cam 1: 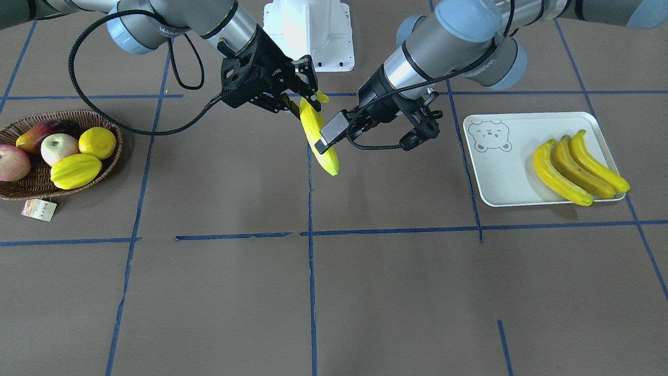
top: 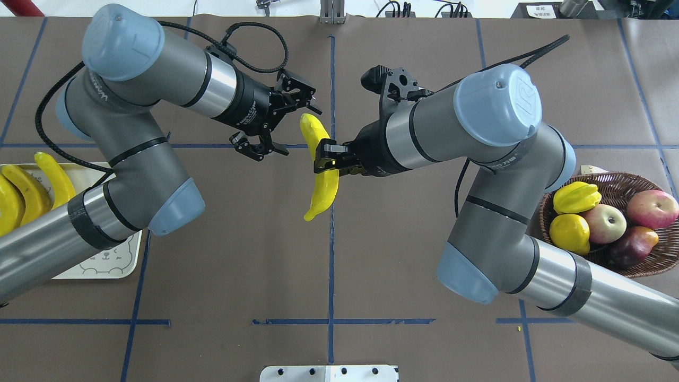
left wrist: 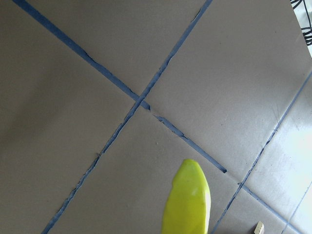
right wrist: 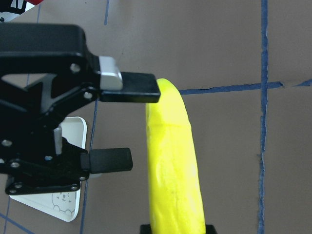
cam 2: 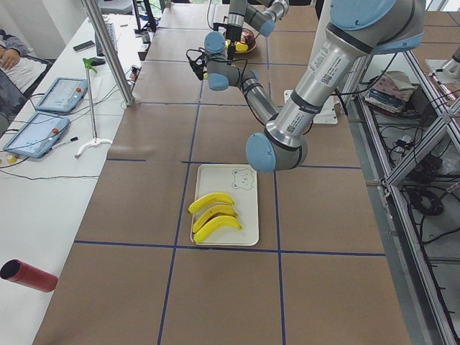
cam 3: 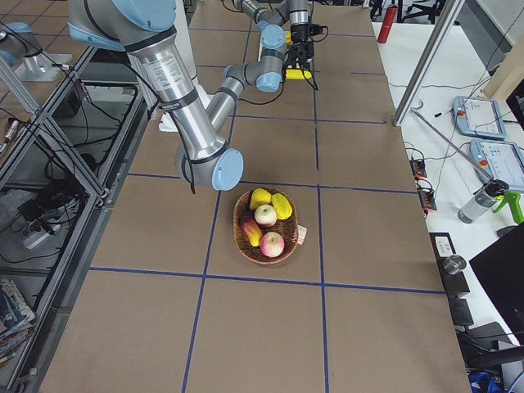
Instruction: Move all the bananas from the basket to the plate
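Observation:
My right gripper [top: 324, 158] is shut on a yellow banana [top: 324, 192] and holds it in the air above the table's middle; the banana also shows in the front view [cam 1: 327, 160]. My left gripper [top: 301, 131] is open at the banana's far end. In the right wrist view its upper finger [right wrist: 139, 88] reaches the banana's tip [right wrist: 170, 161], and the lower finger stops short of it. The left wrist view shows only the banana's tip [left wrist: 187, 204]. Three bananas [cam 1: 579, 167] lie side by side on the bear-face plate [cam 1: 496, 172].
The wicker basket [cam 1: 31, 190] at the far end of the table from the plate holds apples, a lemon [cam 1: 97, 142] and a starfruit [cam 1: 75, 171]; no banana shows in it. A paper tag [cam 1: 39, 209] lies beside it. The white robot base [cam 1: 309, 31] stands behind the grippers.

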